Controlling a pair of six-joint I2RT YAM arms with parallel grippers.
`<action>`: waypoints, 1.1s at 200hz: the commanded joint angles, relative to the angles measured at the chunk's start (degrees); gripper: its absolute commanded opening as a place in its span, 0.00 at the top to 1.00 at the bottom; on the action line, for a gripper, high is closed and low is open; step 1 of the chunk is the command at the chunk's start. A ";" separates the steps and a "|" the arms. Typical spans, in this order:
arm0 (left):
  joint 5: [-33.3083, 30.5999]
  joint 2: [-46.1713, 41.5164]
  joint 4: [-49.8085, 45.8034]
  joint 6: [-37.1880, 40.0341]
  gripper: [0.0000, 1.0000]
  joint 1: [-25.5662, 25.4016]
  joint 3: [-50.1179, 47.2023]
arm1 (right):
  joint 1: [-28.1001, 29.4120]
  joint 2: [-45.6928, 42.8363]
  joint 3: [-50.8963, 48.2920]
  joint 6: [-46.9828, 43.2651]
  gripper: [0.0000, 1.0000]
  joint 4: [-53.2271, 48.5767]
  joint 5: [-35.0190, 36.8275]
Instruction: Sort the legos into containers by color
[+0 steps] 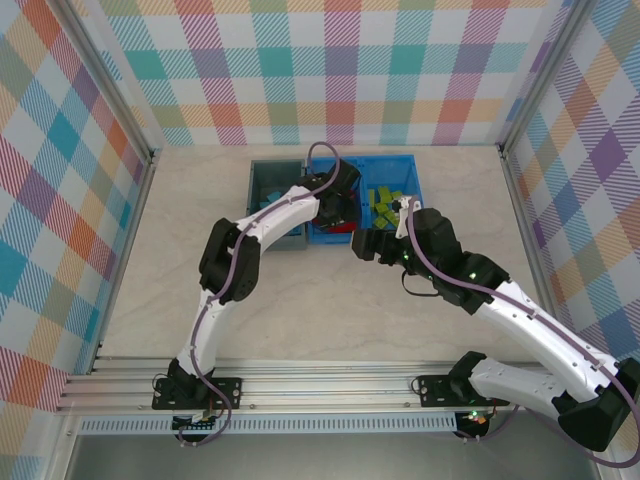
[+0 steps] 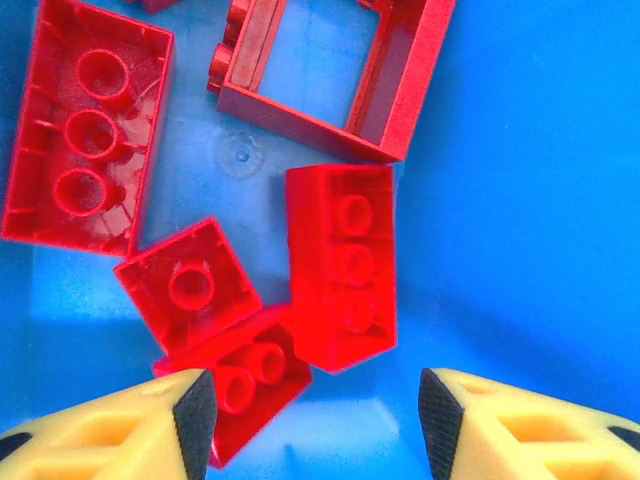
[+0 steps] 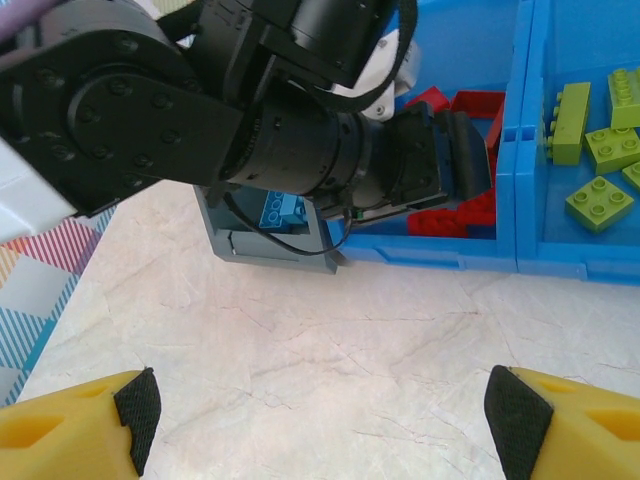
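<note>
Left pincer (image 2: 315, 420) hangs released and empty over red legos (image 2: 340, 265) at frame centre inside the blue bin (image 2: 520, 200); I judge it should rise straight, not catching the hollow red frame (image 2: 405, 85).

The worktop (image 1: 330, 310) was a pale cream slab with faint marble-like veins. Three walls of pastel plaid closed it in: a back wall (image 1: 330, 70), a left wall (image 1: 60, 200) and a right wall (image 1: 600, 170), all checked in pink, teal, orange, yellow and lilac. Silver metal posts (image 1: 112, 88) slanted up at the two back corners, where the walls met. A broad slotted aluminium rail (image 1: 330, 385) ran along the near edge of the worktop, with a plain grey strip (image 1: 330, 455) below it. From the right wrist camera, a patch of the plaid showed low at the left edge, meeting the veined surface.
</note>
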 commanded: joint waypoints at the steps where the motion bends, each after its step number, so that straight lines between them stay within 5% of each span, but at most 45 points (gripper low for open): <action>1: -1.33 -8.25 0.07 -0.07 0.43 0.23 -1.87 | -0.20 0.22 2.02 -1.91 0.14 -1.36 -0.48; 59: -7.68 -29.12 2.58 -0.57 0.39 0.13 -19.30 | -0.16 1.28 4.74 -7.11 0.14 -7.55 0.50; 77: -9.30 -37.07 1.33 0.34 0.28 0.27 -25.07 | -0.21 1.25 5.75 -9.93 0.13 -9.14 0.02; 87: -9.98 -41.38 0.24 1.11 0.16 0.32 -28.02 | -0.21 1.05 6.17 -11.54 0.12 -9.92 -0.29; 92: -10.16 -43.56 -0.43 1.77 0.01 0.41 -29.49 | -0.17 0.95 6.30 -12.06 0.11 -10.35 -0.17; 107: -9.49 -49.63 -2.21 5.38 0.00 0.81 -33.73 | -0.19 0.28 6.36 -13.60 0.00 -10.88 0.67; 130: -11.89 -60.15 -3.77 9.89 0.00 0.98 -40.02 | -0.20 -1.37 5.44 -14.63 0.00 -11.01 5.49; 146: -16.53 -66.60 -5.07 13.23 0.00 1.15 -43.14 | -0.15 -4.21 3.34 -15.19 0.00 -8.80 10.13; 169: -33.95 -71.05 -11.18 10.62 0.00 1.62 -45.66 | -1.84 -5.85 3.06 -9.58 0.00 -10.90 25.18; 193: -35.30 -79.14 4.96 22.30 0.00 8.90 -61.67 | -13.85 -6.72 -2.41 -9.18 0.00 -6.76 24.85; 220: -29.74 -86.92 29.46 29.37 0.00 20.95 -81.98 | -26.63 -9.83 -19.07 -18.45 0.00 15.77 15.83</action>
